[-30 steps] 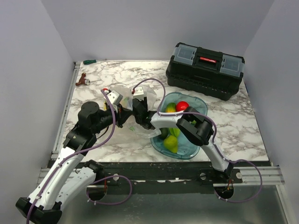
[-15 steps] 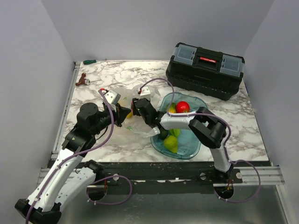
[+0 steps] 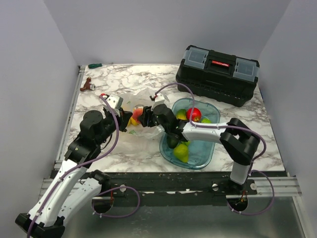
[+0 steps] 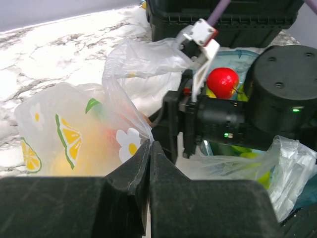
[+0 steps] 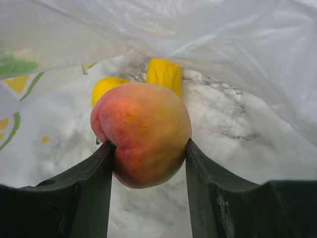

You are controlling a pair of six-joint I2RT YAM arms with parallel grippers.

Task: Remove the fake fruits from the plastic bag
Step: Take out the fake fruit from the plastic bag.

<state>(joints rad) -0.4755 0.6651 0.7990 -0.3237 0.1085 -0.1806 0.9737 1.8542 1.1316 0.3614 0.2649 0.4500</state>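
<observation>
The plastic bag [image 3: 130, 101] lies crumpled left of the blue tray [image 3: 212, 148]; its lemon prints show in the left wrist view [image 4: 69, 141]. My left gripper [image 3: 123, 122] is shut on the bag's edge [image 4: 149, 145] and holds it up. My right gripper [image 3: 142, 118] reaches inside the bag, shut on a peach [image 5: 143, 134], which also shows in the top view [image 3: 135, 115]. Behind the peach, inside the bag, lie two yellow fruit parts [image 5: 166, 74], perhaps a banana. In the tray sit a red apple [image 3: 193, 114], a green pear [image 3: 181, 151] and other green fruits.
A black toolbox [image 3: 217, 74] stands at the back right. A small brown object [image 3: 87, 85] and a green pen-like object [image 3: 94, 65] lie at the back left. The right arm's wrist [image 4: 218, 119] is close in front of my left gripper.
My left gripper has pulled the bag's edge to the left. My right gripper has shut further and risen, and the peach now shows between its fingers.
</observation>
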